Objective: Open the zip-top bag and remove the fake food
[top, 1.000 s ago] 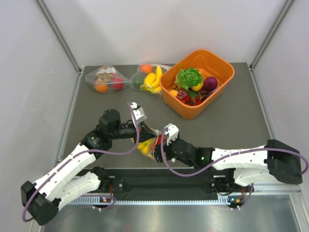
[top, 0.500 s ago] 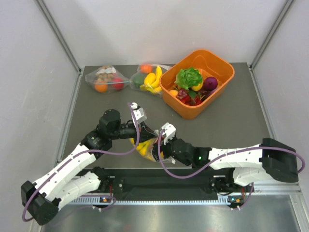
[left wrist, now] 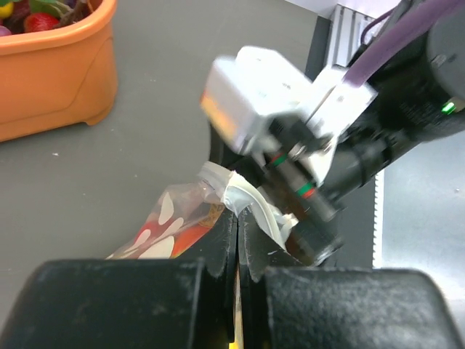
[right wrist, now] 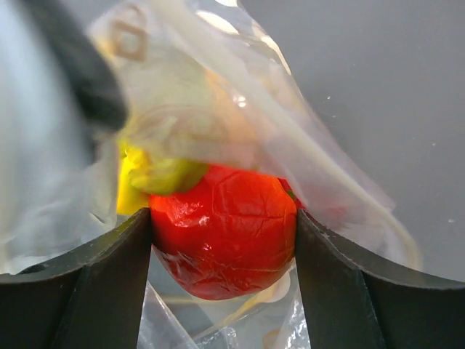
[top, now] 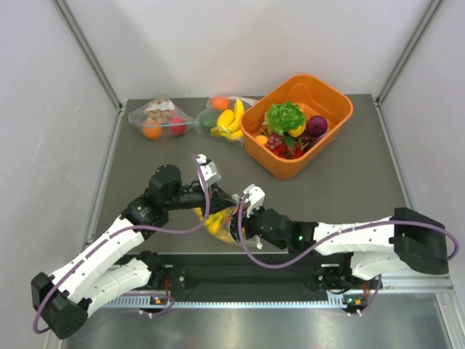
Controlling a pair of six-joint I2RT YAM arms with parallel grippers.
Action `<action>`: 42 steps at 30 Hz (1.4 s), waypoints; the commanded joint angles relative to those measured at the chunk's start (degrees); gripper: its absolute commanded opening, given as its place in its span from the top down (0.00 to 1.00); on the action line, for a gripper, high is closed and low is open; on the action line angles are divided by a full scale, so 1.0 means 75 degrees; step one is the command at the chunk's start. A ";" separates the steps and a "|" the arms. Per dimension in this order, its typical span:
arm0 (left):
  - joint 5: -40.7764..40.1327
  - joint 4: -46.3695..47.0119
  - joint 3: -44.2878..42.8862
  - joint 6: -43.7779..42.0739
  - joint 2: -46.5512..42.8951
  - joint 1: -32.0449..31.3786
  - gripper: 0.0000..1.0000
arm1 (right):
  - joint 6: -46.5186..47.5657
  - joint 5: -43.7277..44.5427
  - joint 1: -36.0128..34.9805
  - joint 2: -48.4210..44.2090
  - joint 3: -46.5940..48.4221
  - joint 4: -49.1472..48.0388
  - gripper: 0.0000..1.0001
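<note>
Near the surface's (top: 349, 182) front edge, the left end effector (left wrist: 237, 222) is closed on the bag (left wrist: 168, 225) rim, anchoring it. The right end effector (right wrist: 224, 251) clamps the red fruit (right wrist: 221, 214) inside the open bag, probably to work it out.

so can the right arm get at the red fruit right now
Yes, directly, it seems: the right fingers look closed on the red fruit inside the open bag, with the left fingers pinching its rim.

orange tub (top: 323, 94), green lettuce (top: 283, 116), grey table (top: 356, 185)
</note>
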State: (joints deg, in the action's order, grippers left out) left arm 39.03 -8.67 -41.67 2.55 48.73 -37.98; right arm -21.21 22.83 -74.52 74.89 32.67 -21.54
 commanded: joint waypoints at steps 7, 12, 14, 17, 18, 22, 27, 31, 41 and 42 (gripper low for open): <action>-0.0748 0.0207 -0.0245 -0.0222 -0.0111 -0.0046 1.00 | -0.0417 0.0249 -0.0154 -0.2472 -0.0652 0.0785 0.65; -0.1359 0.0148 -0.0221 -0.0222 -0.0216 -0.0046 1.00 | -0.0675 0.0249 -0.0189 -0.3574 -0.1027 0.1324 0.67; -0.1616 0.0113 -0.0221 -0.0210 -0.0228 -0.0034 1.00 | -0.0769 0.0261 -0.0212 -0.4064 -0.1155 0.1617 0.67; -0.1944 0.0078 -0.0221 -0.0199 -0.0251 -0.0034 1.00 | -0.0840 0.0424 -0.0224 -0.4698 -0.1180 0.2226 0.67; -0.1992 0.0077 -0.0245 -0.0187 -0.0228 -0.0034 1.00 | -0.0828 0.0518 -0.0212 -0.4828 -0.1133 0.2680 0.67; -0.2039 0.0031 -0.0280 -0.0187 -0.0193 -0.0034 1.00 | -0.0618 0.1430 -0.0201 -0.5192 -0.0770 0.3876 0.68; -0.2156 0.0007 -0.0292 -0.0164 -0.0181 -0.0034 1.00 | -0.0102 0.1516 0.0606 -0.5311 0.0038 0.4640 0.70; -0.2180 -0.0016 -0.0303 -0.0164 -0.0216 -0.0034 1.00 | 0.0495 0.0252 0.2128 -0.5018 0.0542 0.4502 0.73; -0.2168 -0.0040 -0.0315 -0.0140 -0.0216 -0.0034 1.00 | 0.1399 -0.2584 0.5879 -0.3076 0.3026 0.4349 0.74; -0.2157 -0.0040 -0.0315 -0.0152 -0.0239 -0.0034 1.00 | 0.1364 -0.2738 0.6090 -0.2863 0.3132 0.4279 0.74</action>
State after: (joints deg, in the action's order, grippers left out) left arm 23.03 -9.32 -41.91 1.72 47.75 -38.04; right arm -12.78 12.19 -34.37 48.99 51.68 12.56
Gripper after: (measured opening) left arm 0.012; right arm 0.687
